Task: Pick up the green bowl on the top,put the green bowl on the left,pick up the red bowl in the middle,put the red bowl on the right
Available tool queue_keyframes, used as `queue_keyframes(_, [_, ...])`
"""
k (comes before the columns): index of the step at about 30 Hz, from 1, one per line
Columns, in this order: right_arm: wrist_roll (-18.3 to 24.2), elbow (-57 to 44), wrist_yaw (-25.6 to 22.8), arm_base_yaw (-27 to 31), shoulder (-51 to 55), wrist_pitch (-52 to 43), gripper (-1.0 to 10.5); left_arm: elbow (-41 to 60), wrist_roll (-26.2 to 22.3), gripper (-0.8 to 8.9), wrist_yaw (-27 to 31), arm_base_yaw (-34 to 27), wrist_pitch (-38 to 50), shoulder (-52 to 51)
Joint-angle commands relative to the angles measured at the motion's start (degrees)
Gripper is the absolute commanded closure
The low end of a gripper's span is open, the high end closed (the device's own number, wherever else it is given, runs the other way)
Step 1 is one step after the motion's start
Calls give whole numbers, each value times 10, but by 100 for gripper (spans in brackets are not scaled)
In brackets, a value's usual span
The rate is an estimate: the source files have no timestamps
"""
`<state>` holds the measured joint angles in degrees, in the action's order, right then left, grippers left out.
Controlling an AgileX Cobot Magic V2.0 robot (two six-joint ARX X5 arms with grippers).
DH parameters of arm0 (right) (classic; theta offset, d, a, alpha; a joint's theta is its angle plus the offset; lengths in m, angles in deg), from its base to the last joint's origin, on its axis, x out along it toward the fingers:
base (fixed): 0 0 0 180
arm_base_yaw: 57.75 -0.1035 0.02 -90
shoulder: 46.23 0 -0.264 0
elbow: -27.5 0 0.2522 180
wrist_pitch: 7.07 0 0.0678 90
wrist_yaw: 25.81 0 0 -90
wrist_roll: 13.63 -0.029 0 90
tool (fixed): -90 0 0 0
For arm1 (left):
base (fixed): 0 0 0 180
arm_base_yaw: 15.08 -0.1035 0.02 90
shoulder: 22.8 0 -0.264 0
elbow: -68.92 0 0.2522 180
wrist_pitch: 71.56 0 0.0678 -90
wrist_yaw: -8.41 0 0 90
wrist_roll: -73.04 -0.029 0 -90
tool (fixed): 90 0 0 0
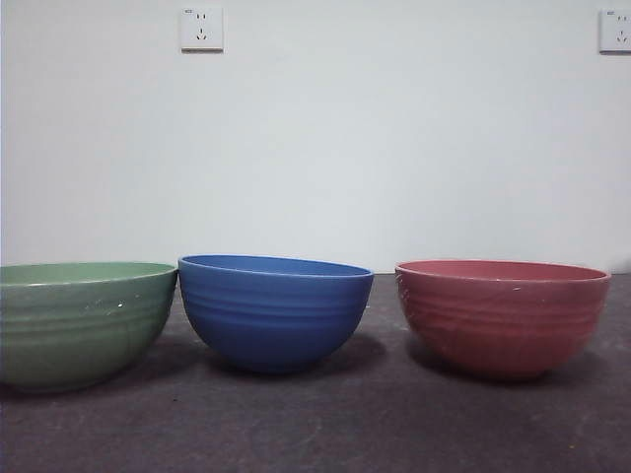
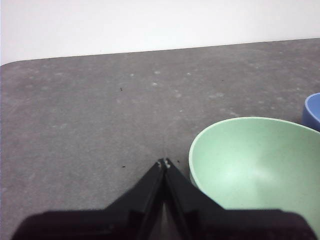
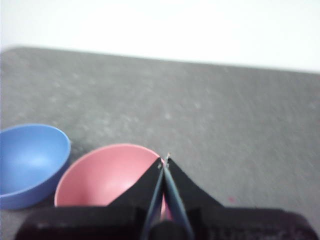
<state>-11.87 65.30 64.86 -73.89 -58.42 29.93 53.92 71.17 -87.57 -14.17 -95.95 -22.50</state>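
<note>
My left gripper [image 2: 164, 162] is fully closed: the two black jaws meet tip to tip with no gap visible between them, and nothing is held. It hangs above the grey table [image 2: 100, 115], just beside the rim of the green bowl [image 2: 260, 170], without touching it. The bowl's pale interior is open to the wrist camera and contains nothing.

My right gripper [image 3: 164, 160] is in the same condition: jaws pressed together at the tips, nothing clamped. It is positioned over the right edge of the red bowl [image 3: 102, 175]; the right wrist picture is blurred, so I cannot tell whether the tips contact the rim. The blue bowl [image 3: 27, 162] lies just beside the red bowl in that view, their rims close together.

In the front view neither of my grippers appears. Three bowls stand upright in a row on the table [image 1: 315, 424]:

1. The green bowl [image 1: 79, 320] is at the left, cut off by the picture's edge. Its rim comes up against the blue bowl's rim; I cannot tell whether they touch.
2. The blue bowl [image 1: 274, 310] is in the middle, tilted slightly, its left rim higher than its right.
3. The red bowl [image 1: 501, 315] is at the right, apart from the blue bowl, with bare table between them.

No bowl is stacked in another. Behind the row is a white wall [image 1: 394, 148] carrying two sockets, one [image 1: 201, 29] at upper left and one [image 1: 615, 30] at the upper right edge.
</note>
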Motion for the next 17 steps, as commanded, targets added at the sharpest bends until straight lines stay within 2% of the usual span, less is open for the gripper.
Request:
queue_keyframes(1, [14, -68, 33, 37, 36, -36, 945, 10, 4, 817, -1, -1, 3, -1])
queue_keyframes(5, [14, -146, 69, 71, 74, -105, 945, 10, 4, 817, 0, -1, 3, -1])
queue_keyframes(7, [13, -175, 68, 76, 84, -128, 945, 10, 4, 817, 0, -1, 3, -1])
queue_keyframes(17, [2, -236, 67, 79, 117, -132, 945, 10, 4, 817, 0, -1, 3, -1])
